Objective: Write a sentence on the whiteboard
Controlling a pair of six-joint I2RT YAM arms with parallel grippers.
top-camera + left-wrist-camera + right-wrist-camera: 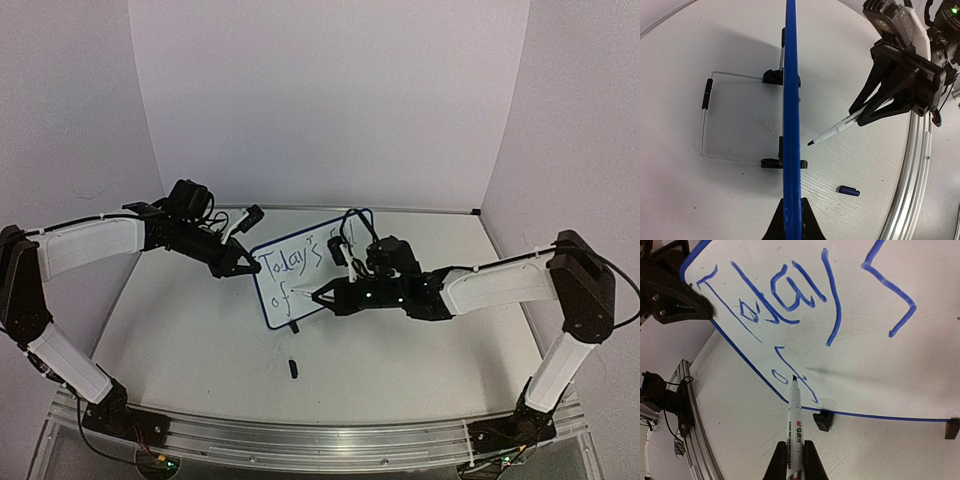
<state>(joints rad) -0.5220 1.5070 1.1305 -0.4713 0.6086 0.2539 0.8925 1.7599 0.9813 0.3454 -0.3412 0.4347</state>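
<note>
The whiteboard (300, 265) stands upright on the table on black clip feet (823, 421), with its wire stand (707, 117) behind. My left gripper (243, 266) is shut on its blue rim (791, 125) at the left edge. The sentence (785, 295) reads "Today's" and part of a word on the top line, and "of" (795, 372) on the line below. My right gripper (792, 460) is shut on the white marker (794, 415). Its tip is at the board by the "f"; contact cannot be told. The left wrist view shows the tip (811, 143) a little off the board face.
The marker's dark cap (293, 368) lies on the table in front of the board, also in the left wrist view (848, 190). An aluminium rail (300, 440) runs along the near table edge. White walls stand behind and at both sides.
</note>
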